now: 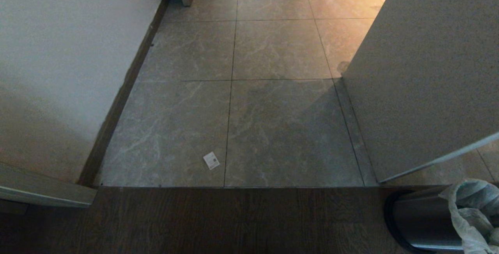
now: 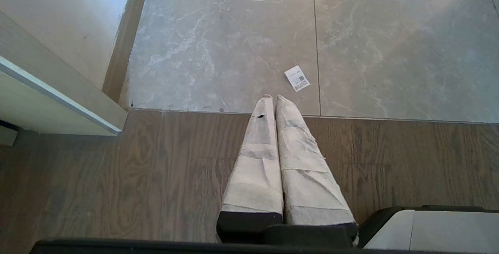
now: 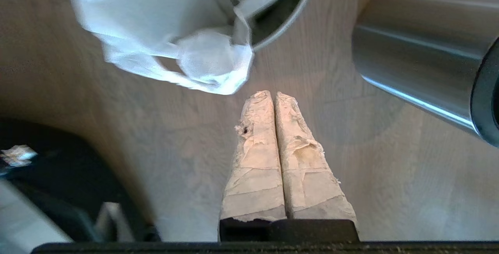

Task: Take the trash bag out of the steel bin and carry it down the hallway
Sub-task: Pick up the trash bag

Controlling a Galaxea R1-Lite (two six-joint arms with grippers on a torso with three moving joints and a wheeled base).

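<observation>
The right gripper [image 3: 273,95] points downward, its two tape-wrapped fingers [image 3: 257,156] pressed flat together with nothing between them; the tips hang just short of the trash bag [image 3: 187,51], apart from it. The left gripper [image 2: 273,98] also points downward, its wrapped fingers [image 2: 257,160] closed against each other and empty. Neither arm shows in the head view.

the steel bin [image 1: 419,221] is being cut off by the head view's lower right corner, its top lying partly outside. the trash bag [image 1: 473,213] is running off that edge too. the small white label [image 1: 211,160] is showing print too tiny to read.
</observation>
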